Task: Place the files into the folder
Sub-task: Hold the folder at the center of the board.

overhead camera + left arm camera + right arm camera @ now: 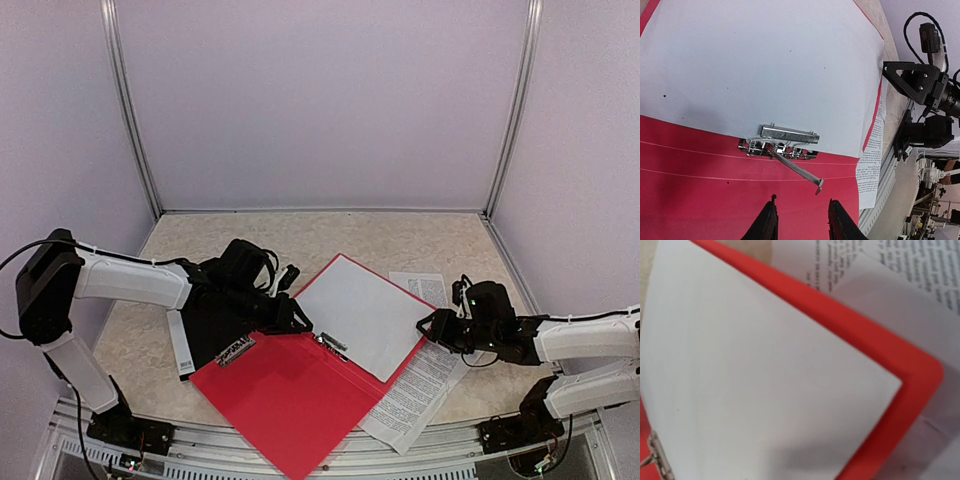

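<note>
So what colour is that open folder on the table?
Bright red. The folder shows best in the top external view.

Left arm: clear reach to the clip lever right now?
Likely yes. The left gripper sits open just short of the raised clip lever, with only bare red folder between them; nothing blocks it.

A: Beige speckled tabletop [400, 235], pale lilac walls [320, 100] on three sides, and a metal post [130, 110] in each back corner.
B: On the left there's a flat black cover [208, 330] lying on the tabletop, with a white strip [181, 345] along its left edge.
A: There's printing on that strip, too small to read.
B: A silver rail [200, 440] runs along the near edge.
</note>
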Controlling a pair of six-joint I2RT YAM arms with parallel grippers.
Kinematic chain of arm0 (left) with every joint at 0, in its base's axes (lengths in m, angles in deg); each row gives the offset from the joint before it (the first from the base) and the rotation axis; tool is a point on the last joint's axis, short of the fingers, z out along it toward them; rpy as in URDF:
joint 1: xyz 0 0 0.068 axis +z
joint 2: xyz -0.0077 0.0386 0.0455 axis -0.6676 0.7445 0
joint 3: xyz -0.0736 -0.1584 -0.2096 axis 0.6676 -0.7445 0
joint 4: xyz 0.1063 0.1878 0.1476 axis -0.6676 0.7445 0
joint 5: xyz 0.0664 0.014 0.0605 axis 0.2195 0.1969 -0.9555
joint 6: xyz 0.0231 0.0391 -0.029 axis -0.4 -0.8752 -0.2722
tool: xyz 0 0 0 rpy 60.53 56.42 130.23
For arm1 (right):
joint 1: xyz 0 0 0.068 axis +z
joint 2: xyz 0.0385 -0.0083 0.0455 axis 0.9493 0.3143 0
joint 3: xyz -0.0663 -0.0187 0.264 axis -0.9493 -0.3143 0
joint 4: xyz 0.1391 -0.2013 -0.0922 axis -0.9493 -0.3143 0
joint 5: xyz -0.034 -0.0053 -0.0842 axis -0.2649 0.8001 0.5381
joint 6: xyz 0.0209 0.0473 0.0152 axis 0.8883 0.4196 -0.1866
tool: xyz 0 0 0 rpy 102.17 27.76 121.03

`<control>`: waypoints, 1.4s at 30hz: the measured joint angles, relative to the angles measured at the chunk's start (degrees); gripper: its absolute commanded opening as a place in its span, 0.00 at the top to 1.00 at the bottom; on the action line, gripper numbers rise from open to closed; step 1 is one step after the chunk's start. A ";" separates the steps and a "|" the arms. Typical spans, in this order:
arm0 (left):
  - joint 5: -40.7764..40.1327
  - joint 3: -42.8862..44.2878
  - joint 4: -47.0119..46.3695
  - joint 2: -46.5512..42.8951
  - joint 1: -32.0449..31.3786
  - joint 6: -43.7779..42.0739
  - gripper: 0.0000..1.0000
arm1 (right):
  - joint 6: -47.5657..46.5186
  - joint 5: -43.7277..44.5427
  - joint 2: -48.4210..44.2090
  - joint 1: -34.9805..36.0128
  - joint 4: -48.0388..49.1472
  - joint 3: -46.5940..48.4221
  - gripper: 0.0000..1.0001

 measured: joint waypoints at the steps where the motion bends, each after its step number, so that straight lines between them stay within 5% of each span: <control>1: -0.09 0.15 0.20 0.00 0.00 -0.04 0.67 | 0.04 -0.11 0.11 0.00 0.61 -0.09 0.52; 42: -0.55 1.55 2.97 0.00 -0.02 -1.33 0.67 | 2.93 -0.74 5.35 -0.46 11.10 -3.02 0.77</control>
